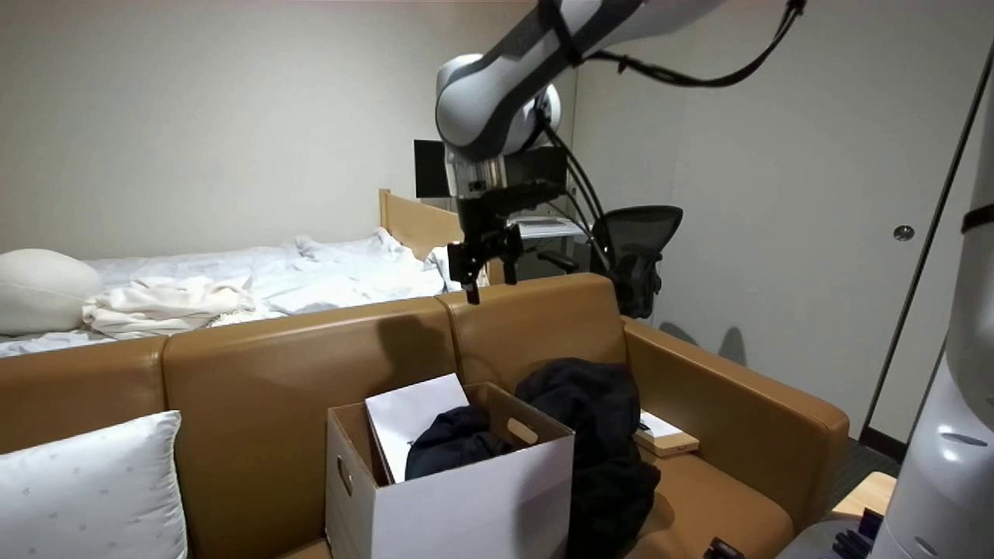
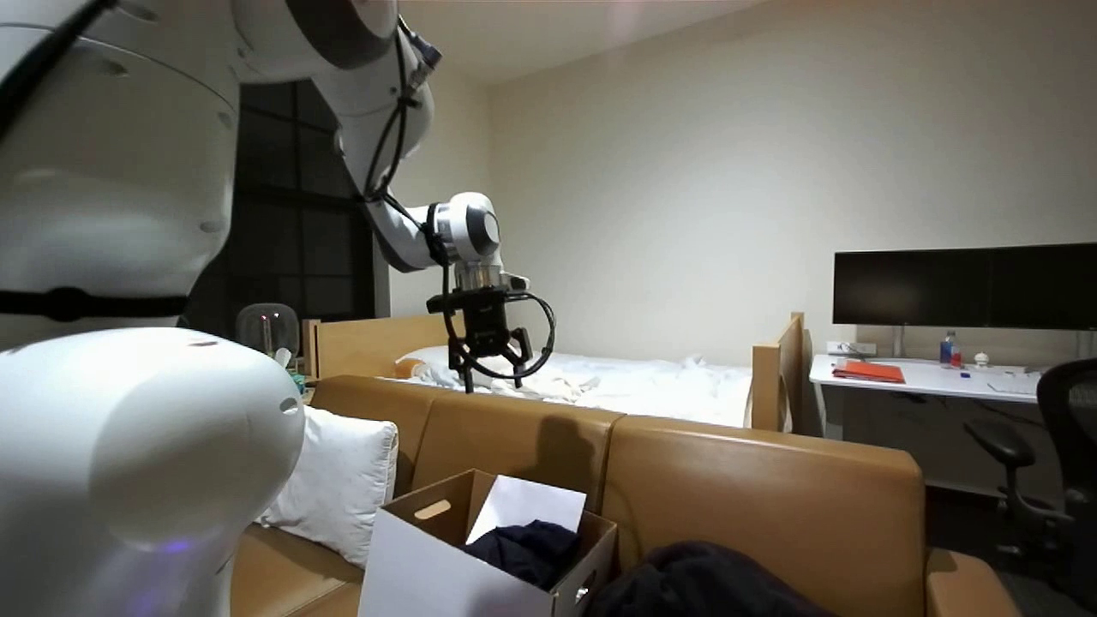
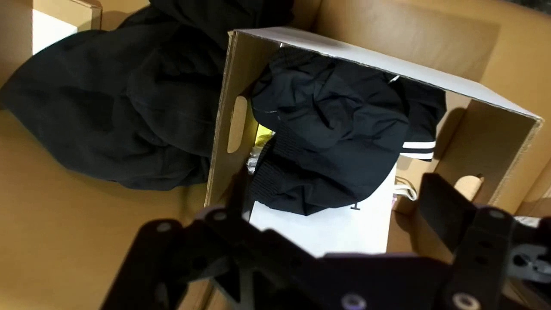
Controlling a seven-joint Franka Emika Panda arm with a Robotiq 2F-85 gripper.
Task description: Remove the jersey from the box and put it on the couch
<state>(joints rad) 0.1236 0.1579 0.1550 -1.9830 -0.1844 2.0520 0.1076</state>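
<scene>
In an exterior view I see the gripper (image 1: 491,291) hang in mid-air well above the white box (image 1: 474,501) on the couch (image 1: 311,373), its fingers (image 1: 471,293) spread apart with nothing between them, while the dark jersey (image 1: 454,446) sits bunched inside the box. In an exterior view it is likewise empty, fingers parted and touching nothing, with the jersey against a tilted white card (image 2: 531,501). In the wrist view that wide gap faces down into the box, where the jersey, white-striped near one edge, lies crumpled partly over the card.
</scene>
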